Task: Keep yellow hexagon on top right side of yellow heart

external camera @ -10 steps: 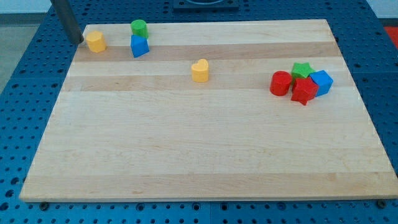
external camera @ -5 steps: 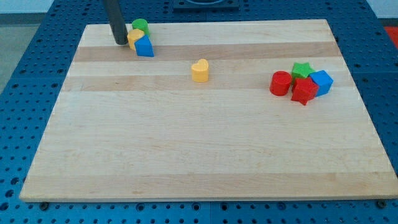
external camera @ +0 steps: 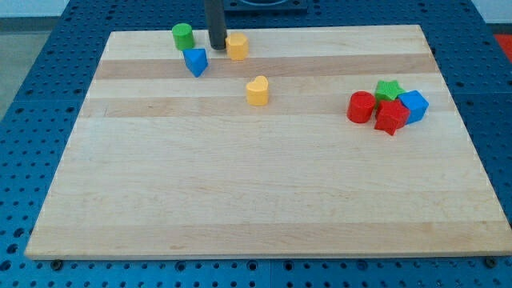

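The yellow hexagon (external camera: 237, 46) sits near the board's top edge, left of centre. The yellow heart (external camera: 257, 91) stands below it and slightly to the right. My tip (external camera: 217, 46) touches the hexagon's left side. The hexagon is above and a little left of the heart.
A green cylinder (external camera: 182, 36) and a blue block (external camera: 195, 62) lie left of my tip. At the right, a red cylinder (external camera: 361, 106), a green star (external camera: 388, 89), a red star (external camera: 391, 117) and a blue block (external camera: 414, 105) cluster together on the wooden board (external camera: 264, 192).
My tip has swept right along the top edge, pushing the yellow hexagon past the green cylinder and blue block. The blue block shifted slightly down and right.
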